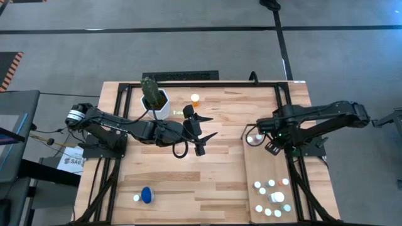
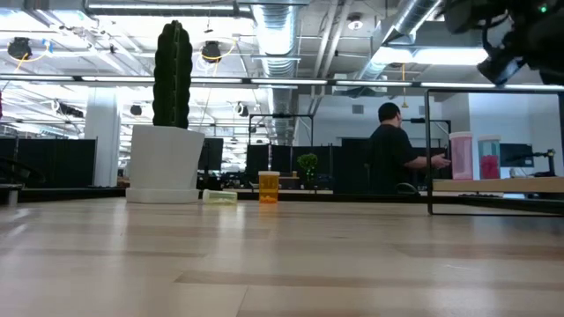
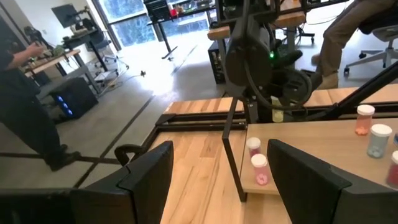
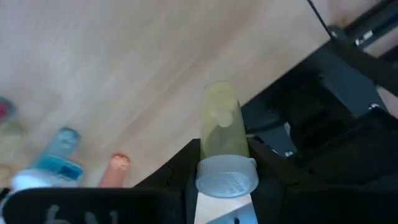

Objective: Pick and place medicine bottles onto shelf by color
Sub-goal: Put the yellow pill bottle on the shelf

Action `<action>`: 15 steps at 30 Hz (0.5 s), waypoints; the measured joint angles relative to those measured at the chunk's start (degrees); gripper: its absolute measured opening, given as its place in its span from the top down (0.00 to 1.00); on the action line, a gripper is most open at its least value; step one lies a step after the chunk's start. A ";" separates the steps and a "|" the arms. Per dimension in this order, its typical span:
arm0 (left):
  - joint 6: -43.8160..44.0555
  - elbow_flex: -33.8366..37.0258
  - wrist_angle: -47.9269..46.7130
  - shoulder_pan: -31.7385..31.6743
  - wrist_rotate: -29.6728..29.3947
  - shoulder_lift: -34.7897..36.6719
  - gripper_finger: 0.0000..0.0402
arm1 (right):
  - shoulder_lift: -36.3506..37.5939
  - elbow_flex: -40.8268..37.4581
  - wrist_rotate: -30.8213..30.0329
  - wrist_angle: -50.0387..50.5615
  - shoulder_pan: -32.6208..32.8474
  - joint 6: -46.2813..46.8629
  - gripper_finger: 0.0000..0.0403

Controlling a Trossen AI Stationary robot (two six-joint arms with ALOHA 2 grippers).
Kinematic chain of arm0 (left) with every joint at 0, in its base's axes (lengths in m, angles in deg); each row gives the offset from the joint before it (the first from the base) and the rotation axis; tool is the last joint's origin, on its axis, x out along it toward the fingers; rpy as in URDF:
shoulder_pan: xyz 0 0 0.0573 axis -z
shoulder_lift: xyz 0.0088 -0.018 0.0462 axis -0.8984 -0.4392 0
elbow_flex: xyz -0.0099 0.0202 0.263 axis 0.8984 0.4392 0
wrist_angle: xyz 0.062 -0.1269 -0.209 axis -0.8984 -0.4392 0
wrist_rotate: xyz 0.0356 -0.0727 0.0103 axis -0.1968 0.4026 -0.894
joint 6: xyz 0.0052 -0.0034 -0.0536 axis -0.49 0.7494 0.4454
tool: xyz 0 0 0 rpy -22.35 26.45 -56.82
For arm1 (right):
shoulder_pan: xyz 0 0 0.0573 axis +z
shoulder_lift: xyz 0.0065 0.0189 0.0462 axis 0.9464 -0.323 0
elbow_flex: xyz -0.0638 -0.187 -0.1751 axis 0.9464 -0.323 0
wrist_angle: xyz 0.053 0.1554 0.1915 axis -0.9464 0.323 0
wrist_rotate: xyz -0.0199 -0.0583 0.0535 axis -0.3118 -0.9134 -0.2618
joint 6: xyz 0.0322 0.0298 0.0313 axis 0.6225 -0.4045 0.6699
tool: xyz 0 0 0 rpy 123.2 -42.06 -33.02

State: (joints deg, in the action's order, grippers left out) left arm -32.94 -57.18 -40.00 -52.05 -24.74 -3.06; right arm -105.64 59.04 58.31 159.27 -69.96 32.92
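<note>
On the worktop (image 1: 188, 182), the right tool (image 4: 221, 186) is hovering over the shelf (image 1: 267, 166), clamping a yellow-green bottle (image 4: 221, 134), seemingly light, rigid and slick, best gripped mid-body, while the left tool (image 1: 202, 135) is waiting agape mid-worktop.

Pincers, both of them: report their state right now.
Left pincer: open, empty, above the table's middle.
Right pincer: shut on a yellow-green, white-capped medicine bottle, over the pale plywood shelf.
</note>
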 joint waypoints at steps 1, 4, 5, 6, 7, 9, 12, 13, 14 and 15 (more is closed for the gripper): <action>0.13 0.00 -0.05 0.00 0.01 0.00 0.38 | -0.01 -0.95 0.00 -0.25 0.00 0.02 0.68; 0.21 0.00 -0.17 0.00 0.02 0.00 0.38 | 0.02 -2.99 0.02 -2.04 0.00 0.02 0.68; 0.38 0.00 -0.21 0.00 0.02 0.00 0.38 | -0.02 -3.66 -0.02 -3.05 0.00 0.04 0.68; 0.42 0.00 -0.21 0.00 0.02 0.00 0.38 | -0.01 -4.15 -0.10 -4.20 0.00 0.20 0.68; 0.42 0.00 -0.20 0.00 0.02 0.00 0.38 | 0.06 -4.68 -0.10 -4.94 0.00 0.17 0.68; 0.56 0.00 -0.35 0.00 0.04 0.00 0.38 | 0.07 -5.18 -0.60 -5.55 0.02 0.49 0.68; 0.67 0.00 -0.95 0.00 0.04 0.00 0.38 | -0.50 -5.24 -0.78 -5.76 0.00 0.42 0.68; 0.77 0.00 -1.17 0.00 0.06 0.00 0.38 | -0.70 -5.24 -0.81 -5.63 0.00 0.34 0.68; 0.92 0.00 -1.28 0.00 0.08 0.00 0.38 | -0.74 -5.24 -0.81 -5.41 0.00 0.20 0.68; 1.03 0.00 -1.24 0.00 0.29 -0.02 0.38 | -0.81 -5.24 -0.81 -5.32 0.03 0.14 0.68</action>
State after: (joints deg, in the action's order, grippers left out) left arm -31.91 -57.18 -41.24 -52.05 -24.45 -3.08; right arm -106.45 53.80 57.50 153.95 -69.93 33.06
